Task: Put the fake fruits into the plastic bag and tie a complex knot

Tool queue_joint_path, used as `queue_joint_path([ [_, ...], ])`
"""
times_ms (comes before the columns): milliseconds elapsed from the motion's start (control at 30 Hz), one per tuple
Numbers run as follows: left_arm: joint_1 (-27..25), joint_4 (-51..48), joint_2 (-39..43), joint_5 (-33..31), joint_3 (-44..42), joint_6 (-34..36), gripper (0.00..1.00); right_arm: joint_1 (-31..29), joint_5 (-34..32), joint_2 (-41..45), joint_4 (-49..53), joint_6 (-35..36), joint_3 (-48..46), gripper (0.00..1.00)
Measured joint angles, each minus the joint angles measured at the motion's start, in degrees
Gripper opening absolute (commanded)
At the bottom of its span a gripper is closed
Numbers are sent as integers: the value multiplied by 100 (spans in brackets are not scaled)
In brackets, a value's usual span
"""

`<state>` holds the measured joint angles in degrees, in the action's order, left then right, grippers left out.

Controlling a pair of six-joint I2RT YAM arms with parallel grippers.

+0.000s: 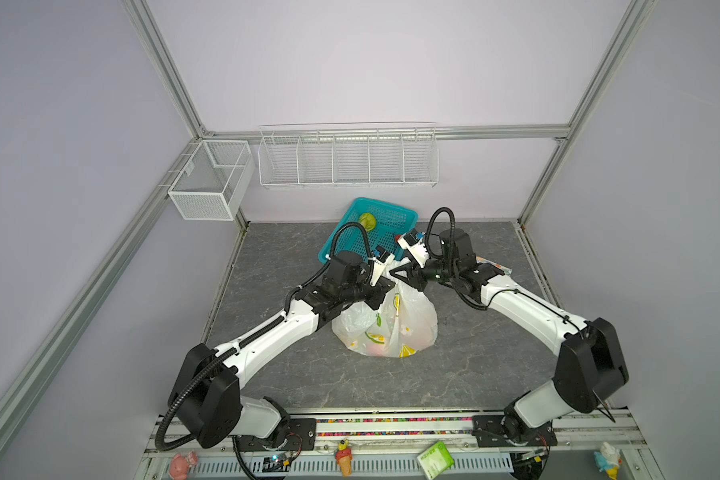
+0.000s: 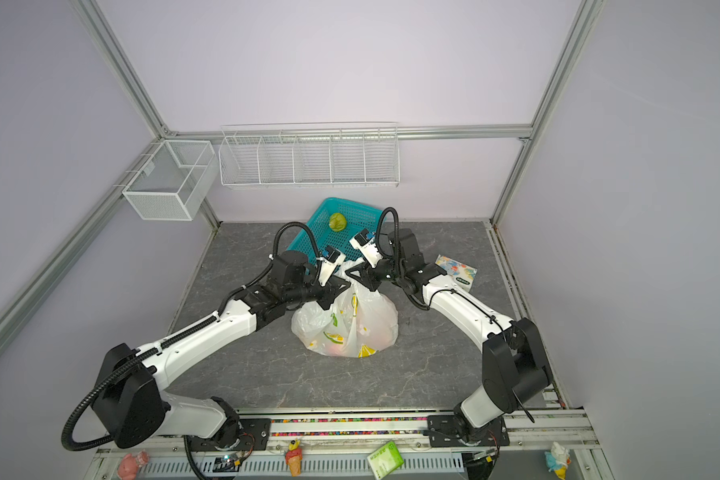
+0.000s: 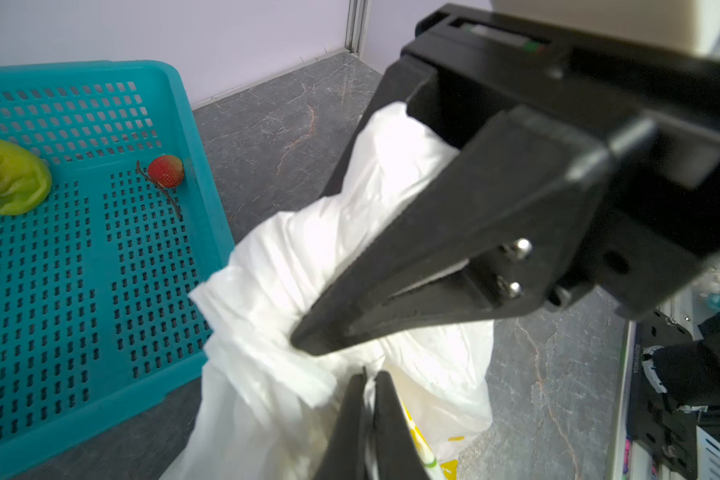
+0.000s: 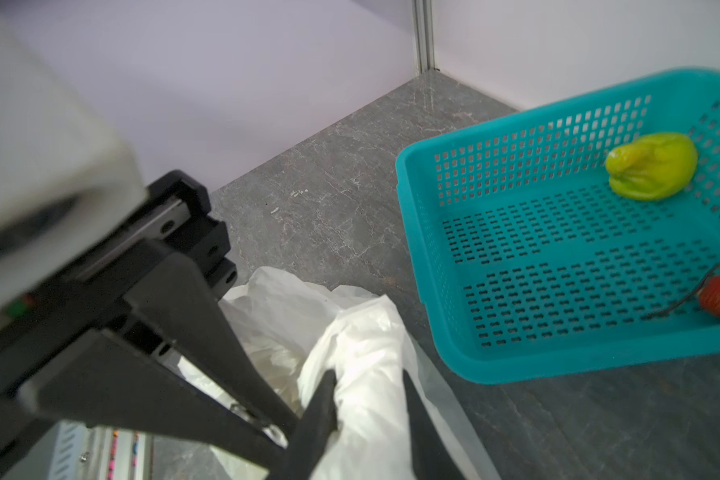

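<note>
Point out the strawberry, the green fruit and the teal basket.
strawberry [image 3: 166, 171]: left wrist view, middle of its red body.
green fruit [image 4: 653, 171]: right wrist view, centre of its wrinkled skin.
teal basket [image 1: 391, 224]: a top view, its perforated floor.

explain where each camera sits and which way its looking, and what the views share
Top views: high over the robot's base, looking down at both arms, the plastic bag and teal basket.
Left wrist: on the left arm, facing past the left gripper at the bag; the right gripper crosses in.
Right wrist: on the right arm, facing past the right gripper, which pinches the bag.
Shared: both wrist views show the basket's green fruit and strawberry.
</note>
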<state>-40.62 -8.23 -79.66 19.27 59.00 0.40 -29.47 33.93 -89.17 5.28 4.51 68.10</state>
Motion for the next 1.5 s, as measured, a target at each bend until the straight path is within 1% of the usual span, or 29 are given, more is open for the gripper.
queue_joint_path([
  [67, -4, -79, 127, 2, -37, 13, 32, 2, 46, 15, 0, 81, 0, 7],
  [167, -7, -243, 428, 20, -48, 42, 43, 2, 140, 127, 2, 203, -9, 6],
  [333, -7, -586, 1139, -26, -39, 81, 53, 17, 323, 483, 37, 417, -17, 6],
  [467, -28, -879, 1537, -625, -39, 153, 66, 20, 433, 708, 74, 476, -17, 6],
  [600, -28, -1147, 1552, -1231, -37, 352, 77, 20, 474, 813, 164, 470, -17, 6],
  [767, -68, -1270, 1351, -1480, -37, 588, 85, 20, 474, 824, 286, 433, -17, 6],
  [967, -205, -1235, 907, -1502, -35, 756, 88, 20, 474, 824, 334, 378, -17, 6],
  [1067, -238, -1215, 702, -1591, 42, 828, 85, 20, 476, 824, 374, 365, -17, 6],
  [1133, -254, -1211, 590, -1709, 118, 887, 78, 20, 476, 824, 404, 365, -17, 6],
  [1200, -254, -1182, 514, -1827, 184, 946, 68, 20, 476, 826, 437, 385, -15, 6],
  [1300, -254, -1147, 463, -1912, 240, 981, 49, 20, 474, 828, 476, 455, -15, 6],
  [1500, -269, -1038, 507, -1875, 295, 835, 18, 17, 472, 955, 649, 717, -15, 7],
])
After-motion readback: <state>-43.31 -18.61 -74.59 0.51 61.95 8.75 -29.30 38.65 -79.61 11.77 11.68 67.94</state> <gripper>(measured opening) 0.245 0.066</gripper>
